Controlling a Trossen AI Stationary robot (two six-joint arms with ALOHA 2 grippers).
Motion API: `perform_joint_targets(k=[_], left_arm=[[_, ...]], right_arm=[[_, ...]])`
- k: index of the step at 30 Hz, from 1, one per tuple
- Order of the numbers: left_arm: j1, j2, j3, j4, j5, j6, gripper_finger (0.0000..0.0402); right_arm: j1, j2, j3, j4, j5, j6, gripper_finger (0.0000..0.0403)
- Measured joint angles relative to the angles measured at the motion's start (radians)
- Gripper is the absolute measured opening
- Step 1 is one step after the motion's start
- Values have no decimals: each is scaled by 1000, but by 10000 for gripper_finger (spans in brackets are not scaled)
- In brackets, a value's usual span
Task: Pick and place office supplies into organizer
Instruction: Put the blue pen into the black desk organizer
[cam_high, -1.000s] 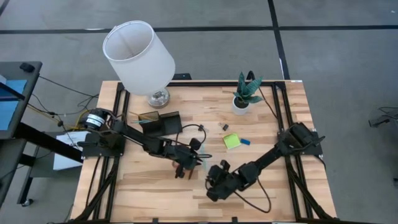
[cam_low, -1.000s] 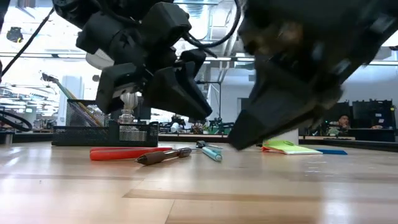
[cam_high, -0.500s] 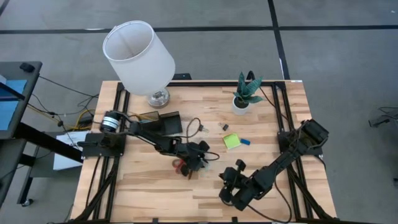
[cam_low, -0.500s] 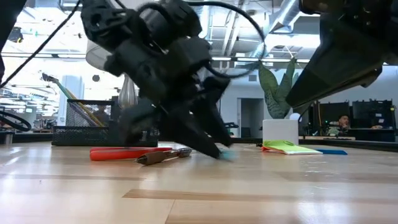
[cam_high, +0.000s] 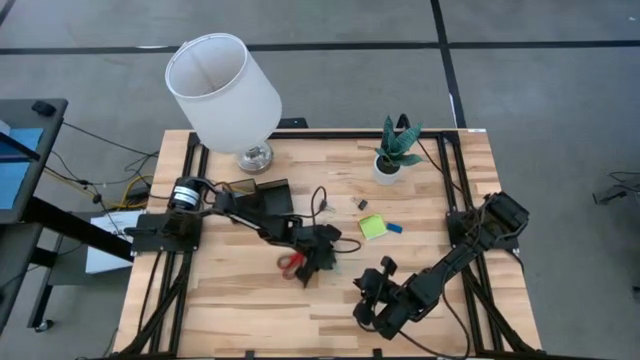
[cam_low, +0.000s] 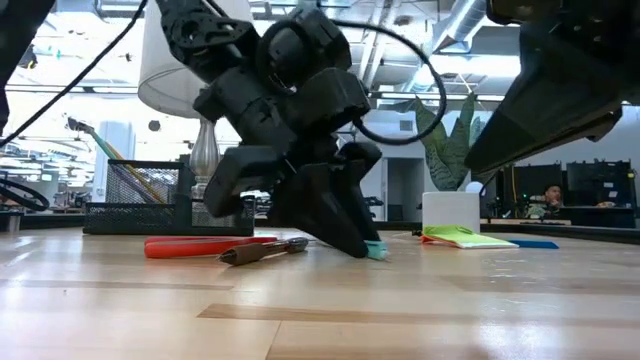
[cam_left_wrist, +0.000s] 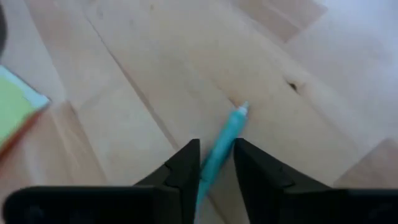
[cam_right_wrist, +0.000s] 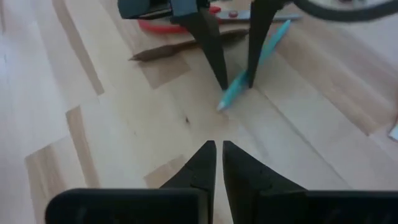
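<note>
My left gripper (cam_left_wrist: 216, 149) is open, tips down at the table, one finger on each side of the light-blue pen (cam_left_wrist: 225, 137). The right wrist view shows those fingertips (cam_right_wrist: 225, 86) straddling the pen (cam_right_wrist: 264, 46). Whether they touch it, I cannot tell. The red-handled scissors (cam_high: 291, 264) and a dark pen (cam_low: 262, 251) lie flat just left of that gripper. My right gripper (cam_right_wrist: 219, 149) is shut and empty, raised near the near edge (cam_high: 372, 290). The green sticky pad (cam_high: 373, 227), blue eraser (cam_high: 394, 227) and binder clips (cam_high: 360, 204) lie farther back. The black organizer (cam_high: 258, 197) stands by the lamp.
The white-shaded lamp (cam_high: 224, 85) stands at the far left, right behind the organizer. A small potted plant (cam_high: 393, 150) sits at the far edge, right of centre. Bare wood lies along the near edge and in the near left corner.
My left gripper has moved toward the table's right, tipped down and come down over the light-blue pen, tips at the table. My right gripper has drawn back toward the near right and risen, then kept still. The pen has shifted a little to the right; the scissors lie where they were.
</note>
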Motion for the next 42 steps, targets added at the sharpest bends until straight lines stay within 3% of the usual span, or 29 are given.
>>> perform_joint_targets(k=[3,7,14,18,25,29,36,42], left_arm=[[18,23,0,4,71,-44,49],[21,53,3,61,76,-68,13],[19,67,-3,158,41,-153,28],[19,68,-3,168,4,-171,9],[19,68,-3,169,-24,-223,14],[14,68,-3,170,-27,-223,9],[12,68,-3,172,-24,-229,13],[11,68,-3,172,-28,-227,13]], right_arm=[[0,0,0,-1,43,0,22],[-7,0,0,16,29,-7,20],[-78,8,0,29,-121,-66,38],[-105,8,-18,34,-124,-132,60],[-108,8,-115,94,-112,-106,91],[-102,8,-161,110,-32,-144,102],[-116,8,-265,360,-28,-383,109],[-124,8,-344,495,-34,-389,109]])
